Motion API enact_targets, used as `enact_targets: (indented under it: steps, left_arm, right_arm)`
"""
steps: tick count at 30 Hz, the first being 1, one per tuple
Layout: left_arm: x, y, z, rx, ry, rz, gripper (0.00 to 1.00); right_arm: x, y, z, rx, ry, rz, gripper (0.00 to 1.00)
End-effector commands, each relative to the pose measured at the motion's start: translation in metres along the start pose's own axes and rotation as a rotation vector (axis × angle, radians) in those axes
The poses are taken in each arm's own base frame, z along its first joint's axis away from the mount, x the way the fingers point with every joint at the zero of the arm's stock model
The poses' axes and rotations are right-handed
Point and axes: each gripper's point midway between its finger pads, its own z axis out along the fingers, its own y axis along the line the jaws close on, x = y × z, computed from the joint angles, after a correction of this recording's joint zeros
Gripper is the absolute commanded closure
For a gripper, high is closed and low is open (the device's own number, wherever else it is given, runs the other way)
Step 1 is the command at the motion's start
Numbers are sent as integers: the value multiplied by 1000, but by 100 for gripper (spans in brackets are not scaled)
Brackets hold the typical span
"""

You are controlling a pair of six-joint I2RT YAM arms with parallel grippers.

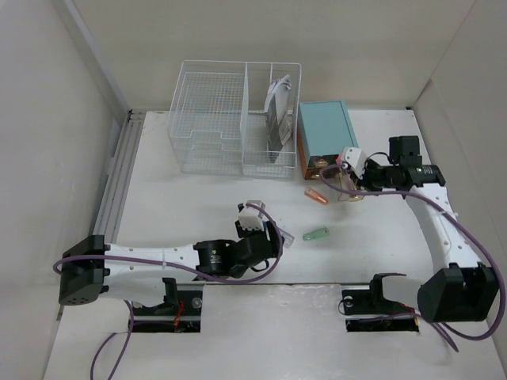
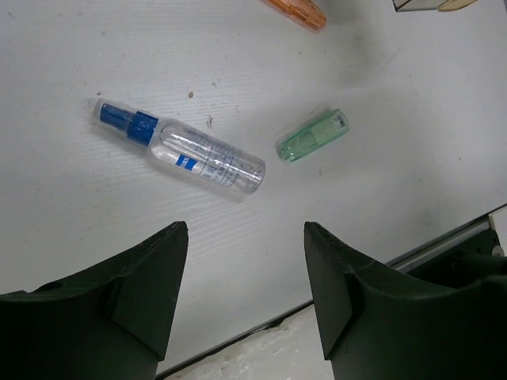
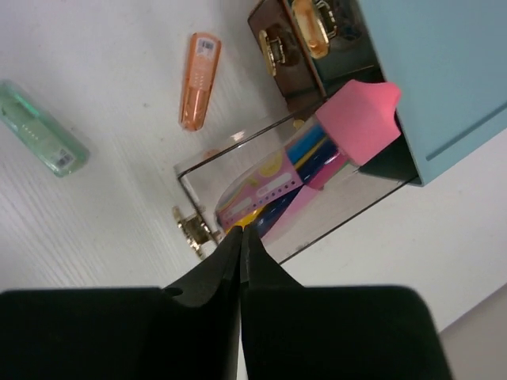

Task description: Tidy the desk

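From above, the white worktop (image 1: 198, 198) is seen spread wide between pale panels, filling the whole floor of the enclosure under both arms. One wire basket (image 1: 207, 119) is stood at the far side, with papers (image 1: 279, 111) kept in its right compartment. Just beside it on the right, one teal-topped drawer box (image 1: 326, 131) is placed.

Two small tubes are counted on the open surface: one orange tube (image 1: 316, 195) near the box and one green tube (image 1: 317, 234) nearer the arms.

Now the left wrist view: one clear bottle (image 2: 182, 154) with a blue cap is shown lying flat beside the green tube. From overhead it is largely hidden by the arm. The left claw (image 2: 245, 233) is held released above the surface, nothing between its fingers.

The right wrist view gives what the overhead shot cannot: one clear drawer (image 3: 206, 178) is pulled out of the box, and a pink-capped item (image 3: 360, 119) is seen inside among coloured ones. Three brass pulls are counted. The right claw (image 3: 240, 237) is clenched, tips pressed together in the air above the drawer.
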Motion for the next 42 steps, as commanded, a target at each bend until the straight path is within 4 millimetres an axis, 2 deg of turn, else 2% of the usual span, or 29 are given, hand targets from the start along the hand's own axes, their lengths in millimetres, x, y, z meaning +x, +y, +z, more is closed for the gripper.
enact_targets:
  steps: [1,2,6,11,15,20,21,30,33,36,39,40,41,42]
  left_arm:
    - [-11,-16,-3,39,-22,-23,42]
    - [-9,-17,-4,46,-18,-19,42]
    - [-12,-16,-6,39,-26,-27,42]
    - [-13,-12,-7,29,-30,-23,42]
    - [-13,-10,-8,29,-30,-23,42]
    - [-10,-7,-7,23,-26,-17,42]
    - [-10,-7,-7,23,-26,-17,42]
    - [-11,-9,-7,29,-30,-23,42]
    - [-13,-10,-9,35,-34,-28,42]
    - [-13,-10,-9,35,-34,-28,42]
    - [-11,-9,-7,29,-30,-23,42]
    - [-14,-12,-8,35,-34,-28,42]
    - [-14,-12,-8,35,-34,-28,42]
    - [-12,-10,-7,29,-30,-9,42]
  right_arm:
    - [-34,-46,3,97,-115,39,100]
    - [-33,-49,13,71,-123,64,100]
    - [-41,-73,28,85,-164,105,100]
    - [-40,-79,40,67,-166,137,100]
    - [-37,-76,43,53,-157,148,100]
    - [-23,-60,47,14,-116,142,100]
    - [-25,-61,44,22,-120,136,100]
    - [2,-39,50,-36,-21,164,100]
    - [5,-32,46,-36,-11,155,100]
    - [-1,-32,41,-26,-29,145,100]
    - [-16,-25,28,-46,-79,129,97]
    - [-27,-27,15,-24,-109,86,95]
    - [-35,-20,7,-40,-133,70,94]
    - [-38,-18,0,-31,-138,50,92]
